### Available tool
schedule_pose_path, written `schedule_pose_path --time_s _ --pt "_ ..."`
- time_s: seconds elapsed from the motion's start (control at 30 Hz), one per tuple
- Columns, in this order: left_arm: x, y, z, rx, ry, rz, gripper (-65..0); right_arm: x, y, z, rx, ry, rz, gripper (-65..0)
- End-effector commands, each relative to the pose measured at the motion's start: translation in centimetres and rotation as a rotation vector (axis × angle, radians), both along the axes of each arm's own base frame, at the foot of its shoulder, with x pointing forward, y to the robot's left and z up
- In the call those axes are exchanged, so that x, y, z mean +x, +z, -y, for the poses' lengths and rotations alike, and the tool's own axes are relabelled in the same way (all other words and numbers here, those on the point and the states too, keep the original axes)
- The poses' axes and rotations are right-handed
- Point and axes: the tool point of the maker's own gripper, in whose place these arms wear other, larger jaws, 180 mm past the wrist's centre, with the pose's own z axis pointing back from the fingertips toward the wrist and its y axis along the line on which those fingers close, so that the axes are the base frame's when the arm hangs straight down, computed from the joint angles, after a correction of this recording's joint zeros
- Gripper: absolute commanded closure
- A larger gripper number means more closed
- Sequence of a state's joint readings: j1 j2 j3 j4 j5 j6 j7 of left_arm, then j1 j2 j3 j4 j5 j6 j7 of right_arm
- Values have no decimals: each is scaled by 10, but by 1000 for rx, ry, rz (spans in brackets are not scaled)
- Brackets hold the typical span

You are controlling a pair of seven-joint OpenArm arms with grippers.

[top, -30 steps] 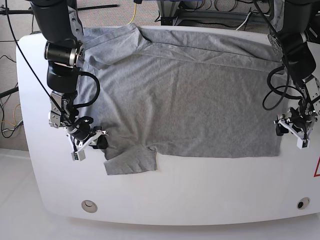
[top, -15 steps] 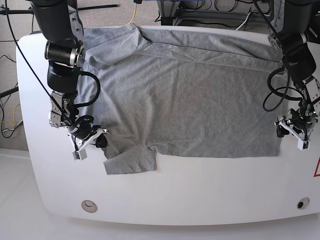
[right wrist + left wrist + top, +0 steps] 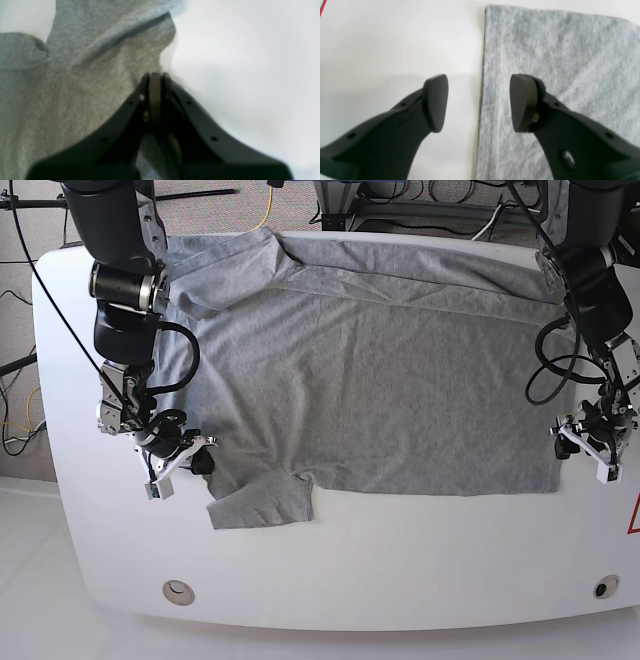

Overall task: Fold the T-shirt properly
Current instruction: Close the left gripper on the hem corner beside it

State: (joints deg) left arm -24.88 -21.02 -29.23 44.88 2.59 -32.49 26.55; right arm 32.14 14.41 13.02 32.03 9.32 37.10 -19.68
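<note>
On the worktop [image 3: 400, 550], your right claw [image 3: 155, 82] pinches the T-shirt [image 3: 370, 380] edge near its sleeve; your left claw [image 3: 478, 102] hangs spread, straddling the hem.

R gripper [image 3: 181, 457]: fingers [image 3: 155, 90] were spread a sec ago, now pressed together on the T-shirt [image 3: 360, 380] edge by the near sleeve. It has stayed in place vs. earlier pics. Cloth beside the fingers now rises in a small ridge instead of lying flat.

L gripper [image 3: 590, 448]: has come a touch higher and nearer the hem corner; fingers [image 3: 436, 102] remain as wide as before, one over the bare surface [image 3: 395, 50], the other over cloth, hem edge between them.
</note>
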Motion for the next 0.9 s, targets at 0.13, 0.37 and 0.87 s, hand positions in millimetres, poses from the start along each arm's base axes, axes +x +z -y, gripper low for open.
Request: schedule_pose_path --time_s 0.13,0.37,0.87 --pt "23 19 3 -19 19 79 -368 7 8 3 -14 7 9 0" --pt "25 12 9 -38 32 61 -374 3 3 1 -22 19 -10 0" --pt "16 -19 19 -110 48 0 -379 0 1 0 -24 26 -23 0"
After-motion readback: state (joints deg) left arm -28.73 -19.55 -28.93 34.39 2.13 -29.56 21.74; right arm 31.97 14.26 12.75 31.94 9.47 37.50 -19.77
